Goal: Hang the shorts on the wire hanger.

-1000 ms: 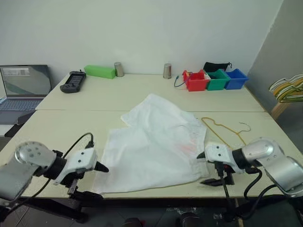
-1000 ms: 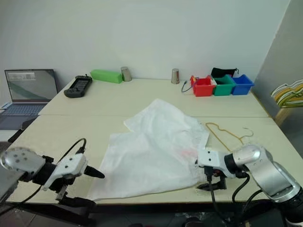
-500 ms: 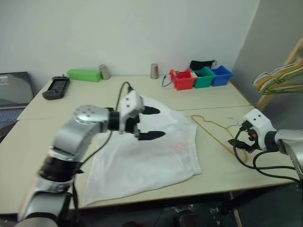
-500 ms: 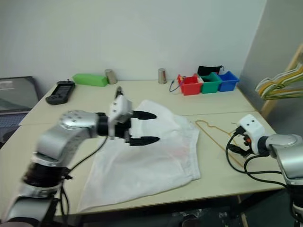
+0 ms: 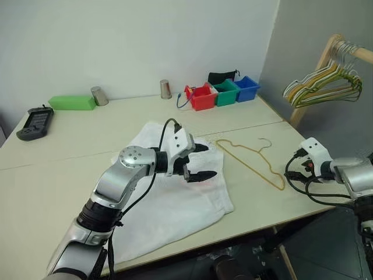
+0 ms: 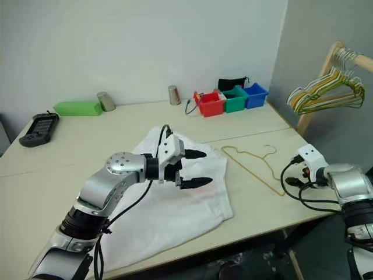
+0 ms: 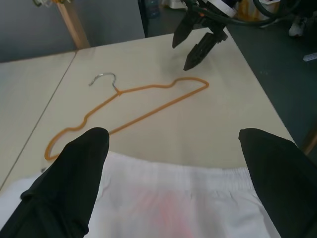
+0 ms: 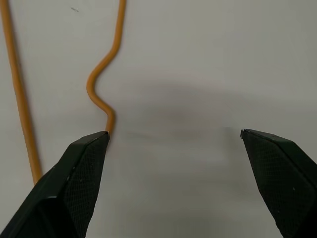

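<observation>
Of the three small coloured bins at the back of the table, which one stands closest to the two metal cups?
The red bin. It is the left end of the row, beside the green bin, with the blue bin farthest; the nearer metal cup stands just left of it.

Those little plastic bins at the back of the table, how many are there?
3, in a row at the table's far edge: red plastic bin, green plastic bin, blue plastic bin. None seem hidden.

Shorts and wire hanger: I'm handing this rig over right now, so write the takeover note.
Left gripper: open, empty, over the shorts.
Right gripper: open, empty, just above the table by the wire hanger's near end.
Shorts lie spread flat; hanger lies flat beside them, apart.
Done: nothing grasped.
Left: pick up the hanger, thread the shorts onto it.
</observation>
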Tool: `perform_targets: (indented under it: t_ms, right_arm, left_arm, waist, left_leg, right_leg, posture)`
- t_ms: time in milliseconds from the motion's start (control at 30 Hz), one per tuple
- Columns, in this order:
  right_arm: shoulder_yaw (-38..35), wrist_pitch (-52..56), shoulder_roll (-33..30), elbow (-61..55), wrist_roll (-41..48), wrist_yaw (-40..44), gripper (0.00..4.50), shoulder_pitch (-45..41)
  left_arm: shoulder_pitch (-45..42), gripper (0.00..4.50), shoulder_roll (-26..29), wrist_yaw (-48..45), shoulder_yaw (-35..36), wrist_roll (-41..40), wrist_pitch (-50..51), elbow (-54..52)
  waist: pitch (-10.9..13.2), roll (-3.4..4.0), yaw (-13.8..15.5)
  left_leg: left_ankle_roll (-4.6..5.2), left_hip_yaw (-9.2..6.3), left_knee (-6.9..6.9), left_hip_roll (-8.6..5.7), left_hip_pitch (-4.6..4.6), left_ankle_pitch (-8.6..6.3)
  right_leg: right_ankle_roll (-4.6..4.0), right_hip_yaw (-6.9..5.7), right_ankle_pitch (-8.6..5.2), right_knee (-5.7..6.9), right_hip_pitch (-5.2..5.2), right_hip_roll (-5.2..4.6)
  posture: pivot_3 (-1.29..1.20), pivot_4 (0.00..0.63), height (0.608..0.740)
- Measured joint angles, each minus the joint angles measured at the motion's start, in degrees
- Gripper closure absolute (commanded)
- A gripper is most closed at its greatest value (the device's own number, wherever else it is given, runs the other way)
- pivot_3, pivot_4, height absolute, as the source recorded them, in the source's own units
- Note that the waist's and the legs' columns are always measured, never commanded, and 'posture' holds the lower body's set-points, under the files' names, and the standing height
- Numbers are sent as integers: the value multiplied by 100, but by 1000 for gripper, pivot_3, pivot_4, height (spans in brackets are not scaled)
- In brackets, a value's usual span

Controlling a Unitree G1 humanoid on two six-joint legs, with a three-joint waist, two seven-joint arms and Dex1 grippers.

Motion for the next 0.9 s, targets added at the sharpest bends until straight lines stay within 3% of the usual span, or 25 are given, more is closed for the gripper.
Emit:
perform_targets:
  t_ms: [367, 467, 900]
  right_arm:
    - [436, -472, 302, 1060, -106, 364, 0, -456]
    - [470, -624, 314, 1225, -190, 418, 506, -504]
    - [476, -461, 102, 923, -202, 936, 3593, -224]
  left_arm:
    - [270, 17, 44, 310, 53, 63, 74, -154]
    - [269, 0, 51, 350, 80, 75, 75, -157]
    - [316, 0, 290, 310, 124, 66, 159, -326]
  waist:
    - [7, 9, 205]
    - [7, 9, 271]
    - [6, 8, 455]
  left_leg:
    - [10, -5, 1, -4, 50, -8]
    - [10, -4, 0, -5, 66, -8]
    - [7, -4, -1, -4, 96, -10]
  right_leg:
    - [9, 0, -6, -16, 66, -1]
    - [9, 0, -7, -17, 80, -1]
    - [10, -1, -9, -23, 110, -1]
  posture:
    - [-135, 18, 740]
    - [-128, 18, 740]
    - [-126, 6, 740]
